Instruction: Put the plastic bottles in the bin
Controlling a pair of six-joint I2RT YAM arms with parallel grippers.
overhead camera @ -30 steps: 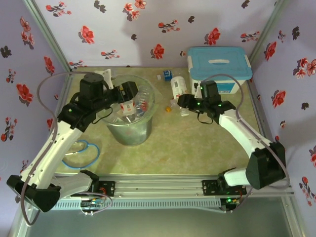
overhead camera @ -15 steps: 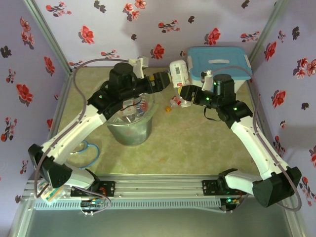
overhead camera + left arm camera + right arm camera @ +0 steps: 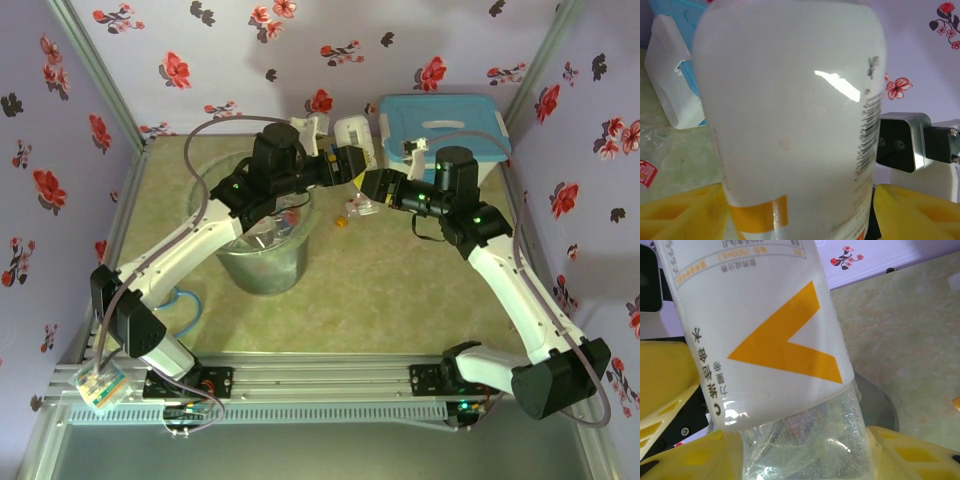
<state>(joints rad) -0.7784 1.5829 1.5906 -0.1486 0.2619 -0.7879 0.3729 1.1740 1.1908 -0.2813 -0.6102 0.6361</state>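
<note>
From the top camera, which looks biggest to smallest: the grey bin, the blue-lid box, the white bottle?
1. grey bin and blue-lid box: about alike. The left arm hides part of the bin, so I won't rank them.
2. white bottle: clearly smallest, even though it is held up nearer the camera.

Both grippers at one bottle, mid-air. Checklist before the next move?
1. Right gripper shut on the white-labelled bottle: ok.
2. Left gripper straddles that bottle: ok.
3. Left grip firm: cannot tell.
4. Bottle over the bin: not ok, it hangs off to the side of the rim.
5. Bin upright, mouth open: ok.
6. Table free of bottles: not ok, a small bottle lies there.
</note>
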